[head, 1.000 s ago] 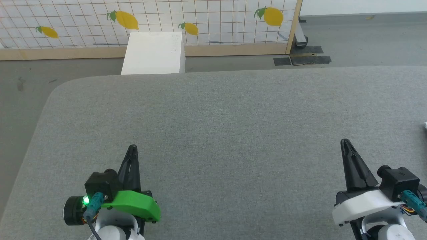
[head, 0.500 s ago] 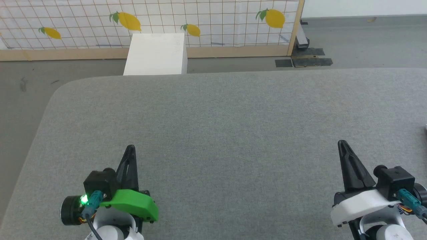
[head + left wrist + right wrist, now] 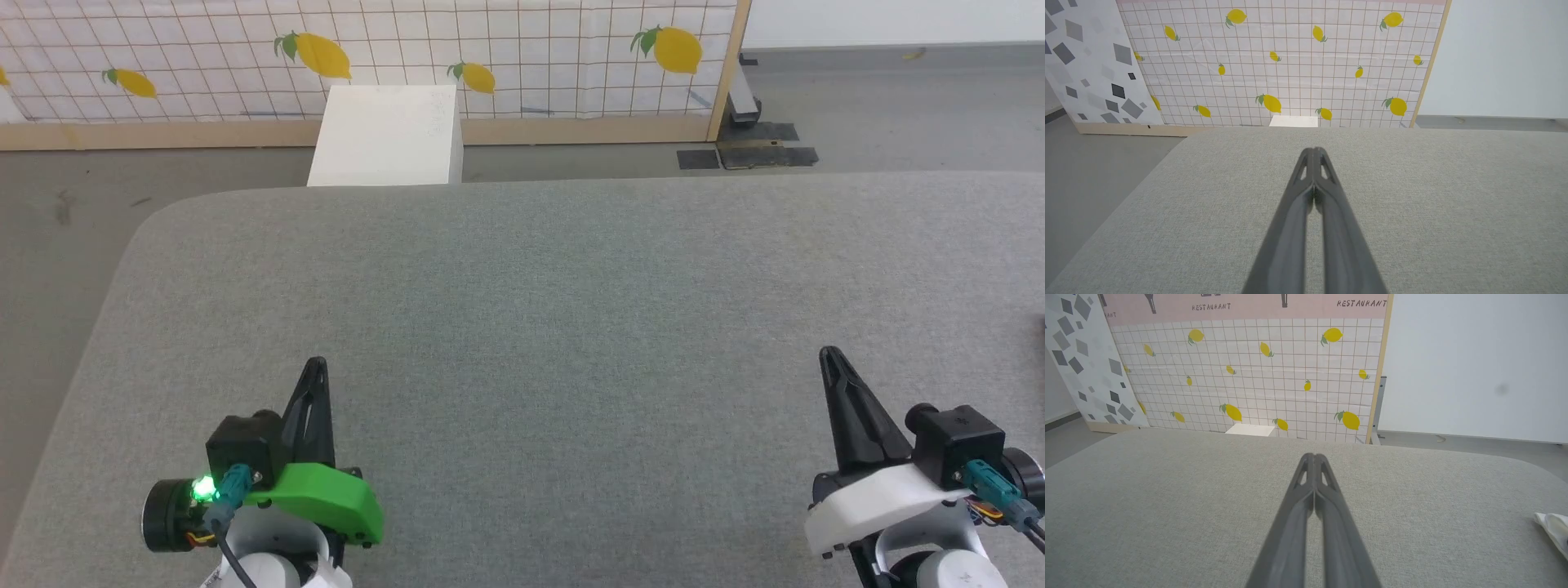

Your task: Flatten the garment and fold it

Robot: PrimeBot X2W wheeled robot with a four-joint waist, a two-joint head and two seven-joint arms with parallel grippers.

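Head view: left gripper (image 3: 315, 365) at 7 o'clock, long dark fingers pressed together, holding nothing, grey fabric-covered table (image 3: 539, 278) beneath. Right gripper (image 3: 828, 354) at 5 o'clock, fingers likewise closed tight and empty. Right wrist view: white soft-fabric garment (image 3: 1553, 530), only a crumpled edge in frame, lying on the table at 4 o'clock, well apart from the fingertips.

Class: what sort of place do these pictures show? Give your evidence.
Probably a robot test lab with staged scenery: a freestanding lemon-print backdrop panel, a grey fabric-covered table and bare grey floor.
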